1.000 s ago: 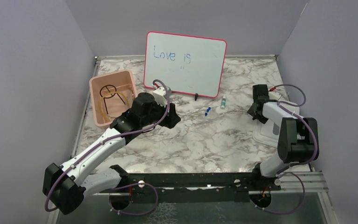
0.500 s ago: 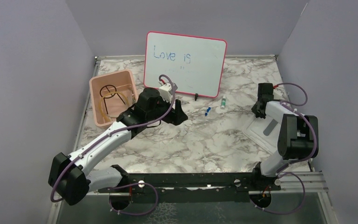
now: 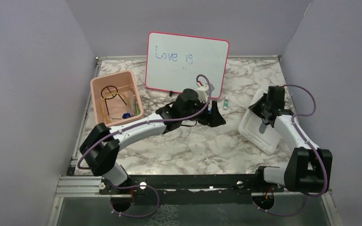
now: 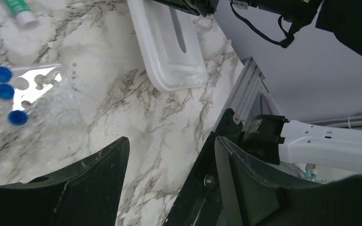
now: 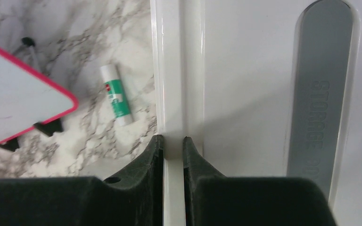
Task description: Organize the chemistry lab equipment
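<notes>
1. Fingers of the right gripper (image 5: 169, 142) are pinched together on the raised rim of the flat white plastic lid (image 5: 245, 70), at 3 o'clock on the marble table (image 3: 188, 146).
2. Left gripper (image 4: 169, 146) hovers at centre, jaws apart and holding nothing, just beside the clear blue-capped tubes (image 4: 9, 89).
3. Black wire ring tripod (image 3: 109, 92) and tan rubber tube (image 3: 104, 110) lie inside the pink plastic bin (image 3: 94, 101) at 10 o'clock.
4. Small green-labelled white vial (image 5: 117, 101) lies toward 1 o'clock, near the pink-framed whiteboard (image 3: 187, 63).

Black wire ring tripod (image 3: 109, 92) lying in the pink bin (image 3: 94, 101) at ten o'clock, with tan rubber tube (image 3: 104, 112) looped beside it. Three clear blue-capped tubes (image 4: 4, 91) side by side, flat, just past centre. Green-labelled, white-capped vial (image 5: 116, 101) flat at one o'clock, near the tubes but apart.
</notes>
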Robot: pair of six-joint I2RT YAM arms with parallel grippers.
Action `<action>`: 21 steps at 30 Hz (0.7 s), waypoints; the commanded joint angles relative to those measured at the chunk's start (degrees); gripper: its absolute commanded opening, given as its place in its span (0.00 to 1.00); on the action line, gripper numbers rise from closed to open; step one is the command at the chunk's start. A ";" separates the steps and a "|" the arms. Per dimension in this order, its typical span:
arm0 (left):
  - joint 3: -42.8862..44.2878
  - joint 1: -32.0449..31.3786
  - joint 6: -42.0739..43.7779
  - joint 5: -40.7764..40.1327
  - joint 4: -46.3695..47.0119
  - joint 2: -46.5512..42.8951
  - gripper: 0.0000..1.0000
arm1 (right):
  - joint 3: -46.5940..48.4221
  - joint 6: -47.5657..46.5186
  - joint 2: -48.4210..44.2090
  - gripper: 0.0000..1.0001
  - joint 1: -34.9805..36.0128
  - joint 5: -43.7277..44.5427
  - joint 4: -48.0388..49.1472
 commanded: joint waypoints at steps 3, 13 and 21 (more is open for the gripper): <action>8.39 -3.82 -8.17 -2.52 5.94 9.78 0.70 | -2.69 4.29 -9.85 0.01 0.20 -9.50 1.01; 14.22 -7.02 -12.45 -8.29 7.39 20.54 0.70 | -5.57 6.87 -19.78 0.01 0.23 -13.49 -0.38; 18.63 -7.24 -12.74 1.09 13.16 26.52 0.69 | -5.74 8.01 -20.72 0.01 0.26 -15.61 -0.82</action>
